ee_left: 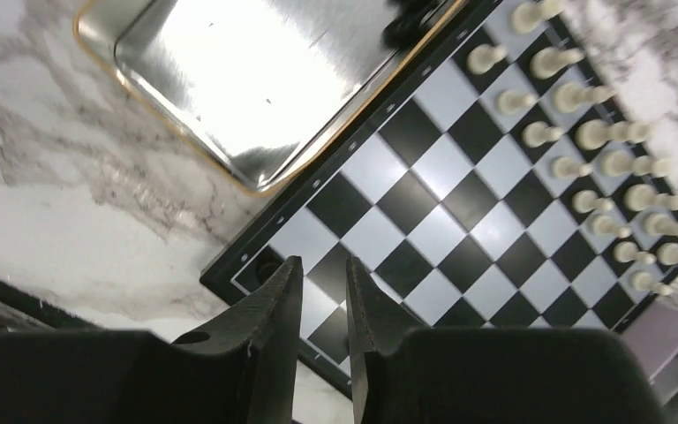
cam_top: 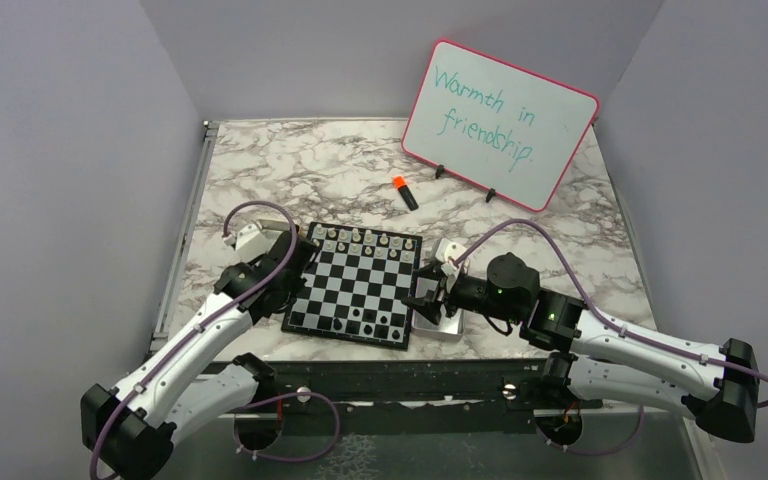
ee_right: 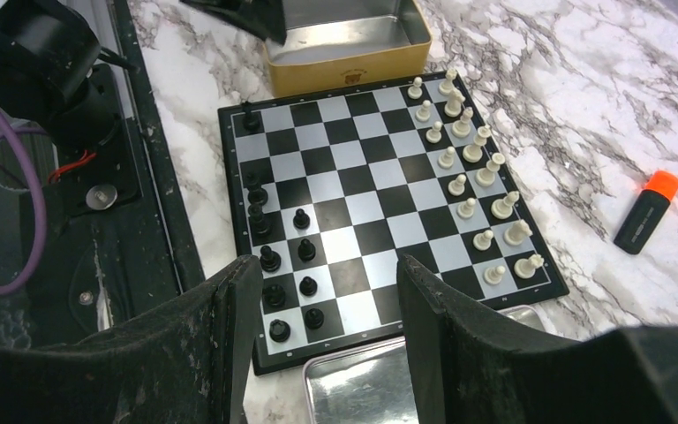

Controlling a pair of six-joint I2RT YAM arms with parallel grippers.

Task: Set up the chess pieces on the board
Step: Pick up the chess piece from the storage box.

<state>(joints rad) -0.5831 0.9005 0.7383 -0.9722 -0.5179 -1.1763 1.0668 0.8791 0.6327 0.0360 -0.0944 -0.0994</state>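
The board (cam_top: 355, 285) lies mid-table. White chess pieces (cam_top: 360, 240) fill its two far rows and also show in the right wrist view (ee_right: 468, 177). Several black pieces (ee_right: 287, 256) stand on the near rows, and one black piece (ee_right: 249, 115) stands alone on the corner by the gold tin. My left gripper (ee_left: 322, 283) hangs over that corner of the board (ee_left: 459, 177), its jaws a narrow gap apart with nothing between them. My right gripper (ee_right: 327, 265) is wide open and empty above the silver tray (ee_right: 380, 389), beside the board's right edge.
A gold tin (ee_right: 349, 40) sits against the board's left side, with a few dark pieces (ee_left: 410, 18) at its edge. An orange-capped marker (cam_top: 405, 192) and a whiteboard (cam_top: 500, 125) stand behind the board. Grey walls close in the table.
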